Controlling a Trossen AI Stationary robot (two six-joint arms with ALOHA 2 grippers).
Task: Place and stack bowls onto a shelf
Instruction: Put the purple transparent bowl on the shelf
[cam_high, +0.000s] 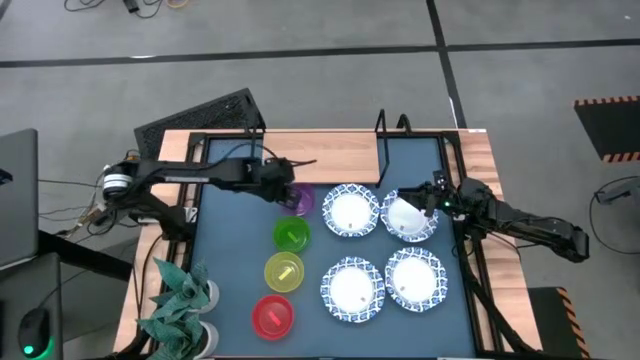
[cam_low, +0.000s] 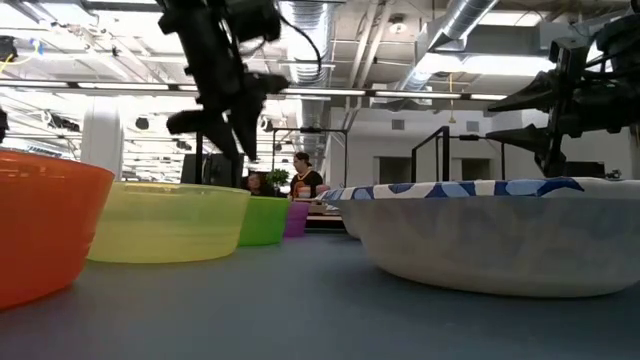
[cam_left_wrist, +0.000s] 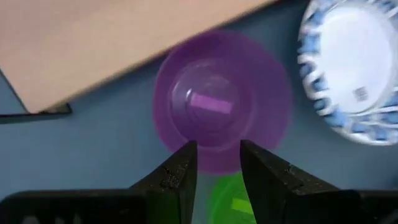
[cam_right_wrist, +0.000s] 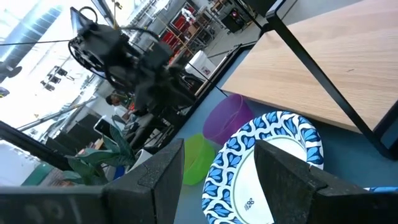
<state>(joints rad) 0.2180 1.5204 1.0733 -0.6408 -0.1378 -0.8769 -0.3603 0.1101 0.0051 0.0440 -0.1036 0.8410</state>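
Note:
My left gripper (cam_high: 287, 192) hovers open over the purple bowl (cam_high: 302, 200), whose near rim shows between the fingers (cam_left_wrist: 186, 163) in the left wrist view; the low view shows the gripper (cam_low: 215, 125) well above the bowls. The purple bowl (cam_left_wrist: 221, 99) sits on the blue tabletop beside the wooden shelf (cam_high: 330, 165). The green (cam_high: 291, 235), yellow (cam_high: 284, 272) and red (cam_high: 272, 315) bowls line up toward the near edge. My right gripper (cam_high: 428, 200) is open above the far right one of several white bowls (cam_high: 408, 218), without touching it.
Three more white blue-rimmed bowls (cam_high: 350, 211) (cam_high: 352, 288) (cam_high: 415, 278) rest on the blue tabletop (cam_high: 230, 260). A plant (cam_high: 180, 300) stands at the near left corner. The shelf's black frame ends (cam_high: 381, 130) rise at the far side. A person (cam_low: 303, 178) is in the room behind.

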